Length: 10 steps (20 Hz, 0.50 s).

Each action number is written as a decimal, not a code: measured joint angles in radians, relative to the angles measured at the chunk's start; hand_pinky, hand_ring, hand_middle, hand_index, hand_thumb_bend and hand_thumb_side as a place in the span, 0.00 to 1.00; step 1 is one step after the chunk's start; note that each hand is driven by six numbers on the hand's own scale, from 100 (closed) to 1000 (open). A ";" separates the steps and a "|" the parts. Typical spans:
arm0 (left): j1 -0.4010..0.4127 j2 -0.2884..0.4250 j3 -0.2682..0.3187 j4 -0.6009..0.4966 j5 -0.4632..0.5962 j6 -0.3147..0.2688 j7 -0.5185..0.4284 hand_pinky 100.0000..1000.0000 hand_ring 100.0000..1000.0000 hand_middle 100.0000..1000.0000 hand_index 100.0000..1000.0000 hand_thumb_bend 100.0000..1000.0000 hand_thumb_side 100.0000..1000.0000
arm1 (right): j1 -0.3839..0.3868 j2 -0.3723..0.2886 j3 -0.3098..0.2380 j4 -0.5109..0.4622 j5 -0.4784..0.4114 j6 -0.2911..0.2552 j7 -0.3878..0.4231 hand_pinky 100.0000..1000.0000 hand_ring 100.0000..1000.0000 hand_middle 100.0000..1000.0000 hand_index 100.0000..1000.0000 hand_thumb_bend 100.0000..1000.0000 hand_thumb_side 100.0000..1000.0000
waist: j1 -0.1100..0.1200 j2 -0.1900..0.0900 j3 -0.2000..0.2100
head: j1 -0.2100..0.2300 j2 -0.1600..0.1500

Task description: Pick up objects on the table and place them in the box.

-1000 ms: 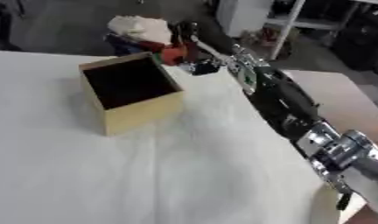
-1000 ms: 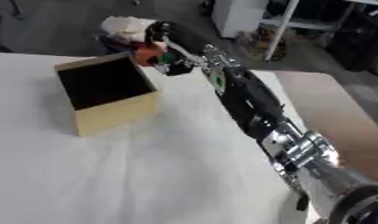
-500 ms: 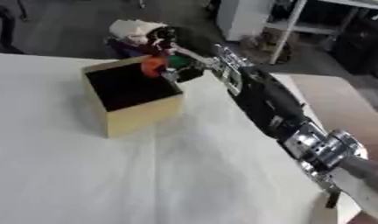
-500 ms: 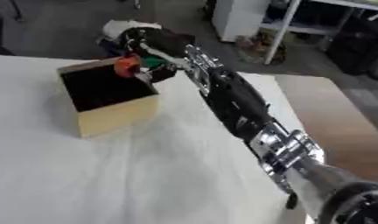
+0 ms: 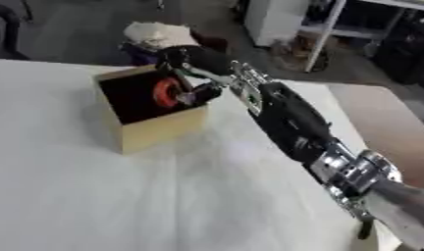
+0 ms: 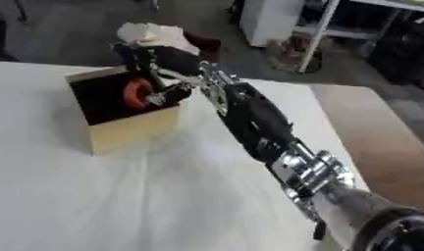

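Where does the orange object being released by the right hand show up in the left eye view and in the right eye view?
Left eye view: the orange object sits upper left of centre, over the dark opening of the box, being released by the right hand.
Right eye view: the same object appears further left, again over the opening.
Shared landmark: the box's tan front wall, just below the object in both views.

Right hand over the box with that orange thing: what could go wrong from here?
1. The right hand is releasing the orange object over the open box, near its right wall; released off-centre, it might clip the rim.
2. The box looks light and stands free on the white cloth; the withdrawing hand could nudge or tip it.
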 measured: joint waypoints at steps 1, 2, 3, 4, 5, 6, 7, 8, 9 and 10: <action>0.000 0.000 0.000 0.000 0.000 0.000 0.000 0.76 0.62 0.57 0.85 0.00 0.76 | 0.000 0.002 0.000 0.003 0.018 0.011 0.006 0.82 0.91 0.77 0.91 0.00 0.17 | 0.000 0.000 -0.001 | 0.001 0.000; 0.000 0.000 0.000 0.000 0.000 0.000 0.000 0.76 0.62 0.57 0.85 0.00 0.76 | 0.000 0.004 0.000 0.006 0.033 0.024 0.010 0.82 0.90 0.77 0.91 0.00 0.17 | 0.000 0.000 -0.003 | 0.002 0.000; 0.000 0.000 0.000 0.000 0.000 0.000 0.000 0.76 0.62 0.57 0.85 0.00 0.76 | 0.001 0.004 0.000 0.007 0.047 0.038 0.012 0.82 0.90 0.77 0.91 0.00 0.18 | 0.000 0.000 -0.004 | 0.004 0.000; 0.000 0.000 0.000 0.000 0.000 0.000 0.000 0.76 0.62 0.57 0.85 0.00 0.76 | 0.001 0.004 -0.001 0.007 0.058 0.052 0.012 0.82 0.90 0.77 0.91 0.00 0.18 | 0.000 0.000 -0.005 | 0.005 0.000; 0.000 0.000 0.000 0.000 0.000 0.000 0.000 0.76 0.62 0.57 0.85 0.00 0.76 | 0.001 0.004 -0.001 0.007 0.066 0.064 0.011 0.82 0.90 0.77 0.91 0.00 0.16 | 0.000 -0.001 -0.005 | 0.006 0.000; 0.000 0.000 0.000 0.000 0.000 0.000 0.000 0.76 0.62 0.57 0.85 0.00 0.76 | 0.002 0.004 -0.001 0.007 0.073 0.075 0.008 0.82 0.90 0.77 0.91 0.00 0.16 | 0.000 -0.002 -0.005 | 0.007 0.000; 0.000 0.000 0.000 0.000 0.000 0.000 0.000 0.76 0.62 0.57 0.85 0.00 0.76 | 0.003 0.004 -0.001 0.007 0.077 0.083 0.005 0.82 0.90 0.76 0.91 0.00 0.15 | 0.000 -0.004 -0.007 | 0.007 0.000; 0.000 0.000 0.000 0.000 0.000 0.000 0.000 0.76 0.62 0.57 0.85 0.00 0.76 | 0.005 0.004 -0.001 0.007 0.078 0.089 0.003 0.82 0.90 0.76 0.91 0.00 0.14 | 0.000 -0.005 -0.009 | 0.008 0.000; 0.000 0.000 0.000 0.000 0.000 0.000 0.000 0.76 0.62 0.57 0.85 0.00 0.76 | 0.009 0.004 -0.001 0.006 0.078 0.093 -0.001 0.82 0.90 0.76 0.90 0.00 0.14 | 0.000 -0.005 -0.012 | 0.008 0.000; 0.000 0.000 0.000 0.000 0.000 0.000 0.001 0.76 0.62 0.57 0.85 0.00 0.76 | 0.010 0.004 -0.002 0.005 0.076 0.097 -0.005 0.82 0.90 0.76 0.90 0.00 0.14 | 0.000 -0.005 -0.015 | 0.009 0.000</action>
